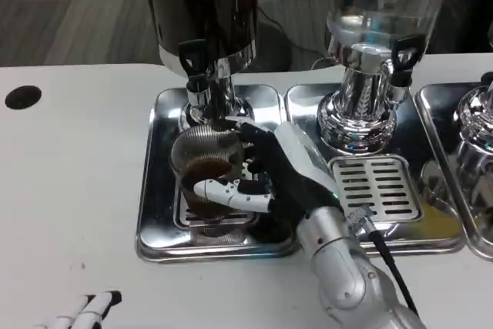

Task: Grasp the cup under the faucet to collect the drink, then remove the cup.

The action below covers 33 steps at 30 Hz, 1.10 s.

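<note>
The left hand (85, 307) was cut off by the near edge, only fingertips showing, so its posture could not be told. The right hand (266, 167) hid the right side of the cup (204, 163). Both dispenser tanks ran off the far edge. A third dispenser (477, 117) was cropped at the right edge.

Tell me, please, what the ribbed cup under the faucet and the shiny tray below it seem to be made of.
The ribbed see-through cup, gripped by the right hand, looks like thin clear plastic: the dark drink shows through its ridged wall, though glass cannot be excluded. The shiny silver drip tray looks like polished metal, probably stainless steel: it mirrors the dispenser and the light.
</note>
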Available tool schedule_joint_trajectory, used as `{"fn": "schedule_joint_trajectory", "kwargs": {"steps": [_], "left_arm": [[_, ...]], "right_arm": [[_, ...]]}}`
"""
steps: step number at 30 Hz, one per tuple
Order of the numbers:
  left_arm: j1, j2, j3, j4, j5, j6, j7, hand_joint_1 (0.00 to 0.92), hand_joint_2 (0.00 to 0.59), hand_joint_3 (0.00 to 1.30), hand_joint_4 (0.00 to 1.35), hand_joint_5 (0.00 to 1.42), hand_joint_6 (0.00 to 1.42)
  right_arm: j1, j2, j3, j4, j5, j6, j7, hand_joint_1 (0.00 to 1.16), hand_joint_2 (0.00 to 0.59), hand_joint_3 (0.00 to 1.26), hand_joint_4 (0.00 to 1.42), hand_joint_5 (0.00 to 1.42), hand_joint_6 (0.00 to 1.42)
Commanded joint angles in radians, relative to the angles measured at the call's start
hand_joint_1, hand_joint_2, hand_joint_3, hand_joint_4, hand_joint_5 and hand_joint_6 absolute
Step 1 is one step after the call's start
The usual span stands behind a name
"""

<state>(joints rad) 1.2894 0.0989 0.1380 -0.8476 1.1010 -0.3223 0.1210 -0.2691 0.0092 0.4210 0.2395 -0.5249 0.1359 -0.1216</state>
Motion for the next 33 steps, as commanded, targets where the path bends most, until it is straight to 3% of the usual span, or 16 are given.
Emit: {"fn": "schedule_joint_trajectory", "kwargs": {"steps": [1,17,33], "left_arm": [[0.010,-0.004,-0.003,0.010,0.003,-0.007,0.009,0.000,0.100,0.20,0.17,0.25,0.47],[-0.011,0.000,-0.014,0.017,0.005,-0.002,-0.007,0.000,0.109,0.20,0.17,0.26,0.48],[-0.010,0.003,-0.003,0.009,-0.010,0.003,-0.022,0.000,0.112,0.20,0.18,0.26,0.49]], "right_arm": [[0.010,-0.006,-0.002,-0.024,-0.001,-0.015,-0.003,0.57,0.138,0.27,0.31,0.41,0.45],[0.015,-0.026,-0.015,-0.040,0.007,-0.005,0.007,0.57,0.138,0.28,0.31,0.41,0.46],[0.003,-0.025,-0.011,0.020,0.005,-0.023,0.002,0.57,0.138,0.26,0.27,0.37,0.38]]}}
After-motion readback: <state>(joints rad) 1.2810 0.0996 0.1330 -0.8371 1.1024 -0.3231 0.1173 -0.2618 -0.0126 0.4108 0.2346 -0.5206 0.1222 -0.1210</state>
